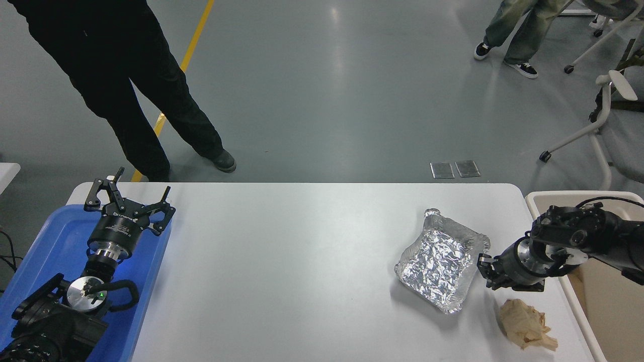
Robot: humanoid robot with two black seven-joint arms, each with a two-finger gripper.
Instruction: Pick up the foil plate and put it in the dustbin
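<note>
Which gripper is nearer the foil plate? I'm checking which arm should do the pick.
The right gripper: it sits just off the foil plate's right rim. The left gripper is parked far across the table over the blue tray.

A lab: grey floor (pixel 322 100), yellow line (pixel 193 42), office chairs (pixel 611 100).

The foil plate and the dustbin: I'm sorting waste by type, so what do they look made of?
The foil plate looks like thin aluminium foil: shiny silver, crinkled all over, wavy rim. The dustbin seems to be smooth cream plastic, judging by its thick rounded matte rim.
</note>
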